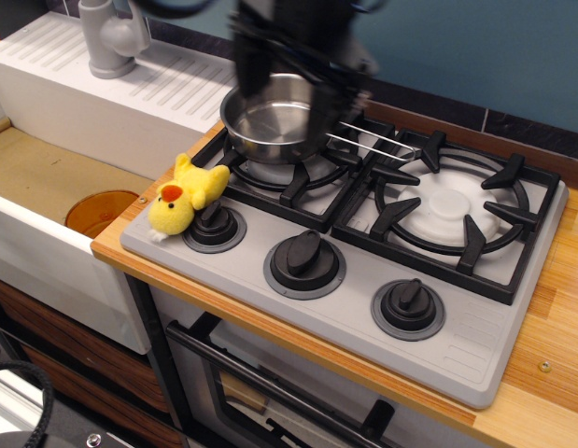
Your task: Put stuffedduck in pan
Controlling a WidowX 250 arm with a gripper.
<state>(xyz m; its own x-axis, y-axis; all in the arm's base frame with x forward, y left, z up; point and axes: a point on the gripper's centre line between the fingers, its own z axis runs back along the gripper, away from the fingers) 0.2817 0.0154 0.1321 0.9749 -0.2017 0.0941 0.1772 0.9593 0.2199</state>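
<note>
Teal wall, wood counter (pixel 541 383) w/ grey stove (pixel 475 345) — stuffedduck (pixel 184 198) by knob, pan (pixel 274 119) on burner; gripper (pixel 298 65) blurred, width unclear.

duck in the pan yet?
No, the stuffed duck lies on the stove's front-left corner beside a knob, while the pan is empty.

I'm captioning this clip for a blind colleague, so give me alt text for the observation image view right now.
A small yellow stuffedduck lies at the stove's front left corner, against the leftmost knob, while the empty steel pan sits on the back left burner. The blurred gripper is above the pan; its jaws cannot be made out. An orange disc lies in the sink at left.
</note>
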